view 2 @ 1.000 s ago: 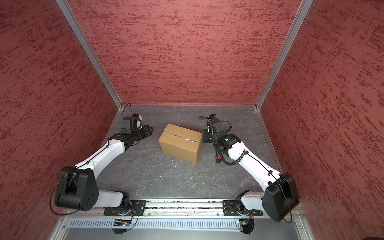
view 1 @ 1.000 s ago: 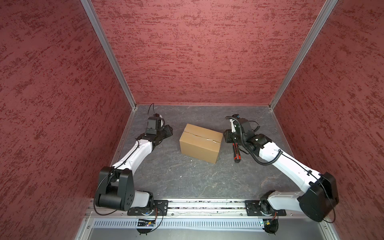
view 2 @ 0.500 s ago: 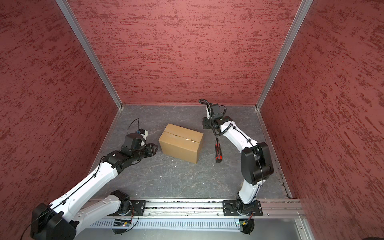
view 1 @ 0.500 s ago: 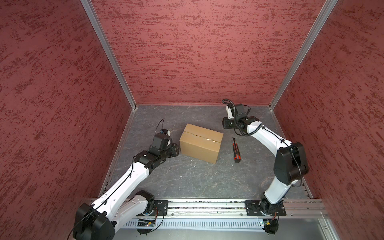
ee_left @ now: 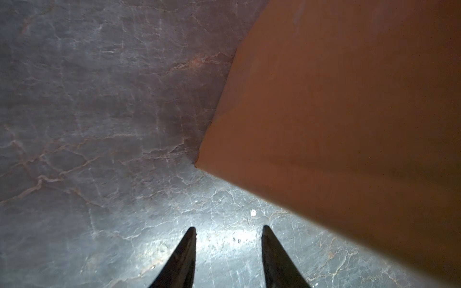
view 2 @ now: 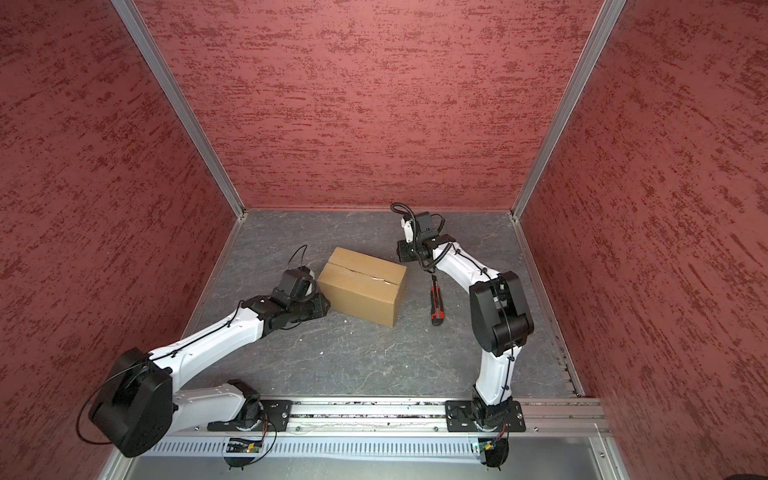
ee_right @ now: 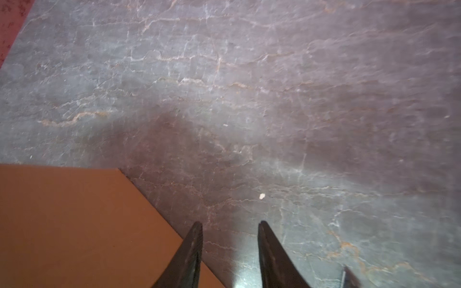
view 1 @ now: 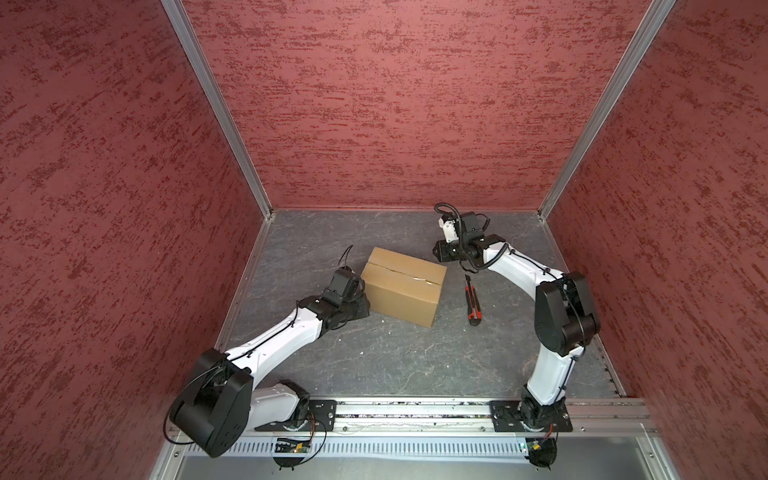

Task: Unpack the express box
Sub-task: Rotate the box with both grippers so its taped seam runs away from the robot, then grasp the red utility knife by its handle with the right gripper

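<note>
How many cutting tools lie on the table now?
1. A red-and-black utility knife lies on the grey table, right of the closed express box, apart from it. The box may hide more.

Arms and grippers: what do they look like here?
Both the left arm and right arm have white links with bulky black joint housings and thin black cables running along them, mounted on a silver rail. The left gripper and right gripper each end in two dark, tapering, pointed fingers.
</note>
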`<state>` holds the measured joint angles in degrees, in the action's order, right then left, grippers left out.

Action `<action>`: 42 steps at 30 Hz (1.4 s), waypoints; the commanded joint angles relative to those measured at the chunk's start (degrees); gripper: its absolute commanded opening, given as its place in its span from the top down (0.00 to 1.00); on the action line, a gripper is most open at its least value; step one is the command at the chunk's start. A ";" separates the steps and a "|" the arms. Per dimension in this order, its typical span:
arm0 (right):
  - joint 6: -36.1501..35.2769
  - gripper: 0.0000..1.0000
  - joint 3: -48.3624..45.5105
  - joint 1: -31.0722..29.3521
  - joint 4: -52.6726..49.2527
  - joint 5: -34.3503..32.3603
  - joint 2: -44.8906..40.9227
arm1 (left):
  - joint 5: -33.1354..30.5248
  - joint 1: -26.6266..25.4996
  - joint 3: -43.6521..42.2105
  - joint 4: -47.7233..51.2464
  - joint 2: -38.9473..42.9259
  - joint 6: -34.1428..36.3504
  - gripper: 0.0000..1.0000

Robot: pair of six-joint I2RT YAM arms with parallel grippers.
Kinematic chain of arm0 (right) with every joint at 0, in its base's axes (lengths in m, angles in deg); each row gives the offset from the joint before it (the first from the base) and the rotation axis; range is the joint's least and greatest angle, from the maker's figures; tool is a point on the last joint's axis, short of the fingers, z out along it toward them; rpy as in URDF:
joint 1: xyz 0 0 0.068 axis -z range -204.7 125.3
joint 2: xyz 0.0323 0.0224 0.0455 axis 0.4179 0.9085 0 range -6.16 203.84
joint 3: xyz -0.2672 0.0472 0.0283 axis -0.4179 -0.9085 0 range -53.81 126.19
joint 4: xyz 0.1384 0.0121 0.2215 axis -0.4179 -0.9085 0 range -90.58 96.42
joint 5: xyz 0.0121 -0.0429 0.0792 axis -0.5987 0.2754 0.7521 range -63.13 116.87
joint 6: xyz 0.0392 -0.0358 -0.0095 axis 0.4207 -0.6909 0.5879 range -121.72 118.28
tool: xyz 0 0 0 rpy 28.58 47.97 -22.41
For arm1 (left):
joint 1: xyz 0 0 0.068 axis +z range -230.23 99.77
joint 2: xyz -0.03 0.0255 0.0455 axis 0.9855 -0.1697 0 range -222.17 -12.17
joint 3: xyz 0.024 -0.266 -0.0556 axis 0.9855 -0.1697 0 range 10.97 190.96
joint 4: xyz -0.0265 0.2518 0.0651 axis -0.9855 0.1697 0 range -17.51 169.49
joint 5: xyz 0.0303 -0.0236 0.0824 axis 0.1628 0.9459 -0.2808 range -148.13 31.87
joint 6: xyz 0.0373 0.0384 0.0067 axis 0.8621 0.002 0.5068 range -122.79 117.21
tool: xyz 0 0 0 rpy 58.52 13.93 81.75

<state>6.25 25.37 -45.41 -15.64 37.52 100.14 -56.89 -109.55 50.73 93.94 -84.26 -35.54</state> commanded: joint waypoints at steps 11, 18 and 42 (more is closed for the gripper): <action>4.59 0.61 -13.02 -7.10 3.68 0.93 -12.71 | 1.29 -0.39 4.81 -9.97 -7.41 0.83 0.57; 10.95 0.61 -19.97 -12.34 6.68 -1.91 -18.98 | 1.92 -0.39 5.38 -12.11 -9.24 0.66 0.57; 15.26 0.45 -19.00 -5.83 -12.03 -16.20 -21.47 | 2.43 3.86 0.31 -7.02 3.04 1.51 0.48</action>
<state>21.42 5.85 -52.58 -24.48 23.27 78.74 -55.17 -106.36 51.46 85.33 -82.91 -35.21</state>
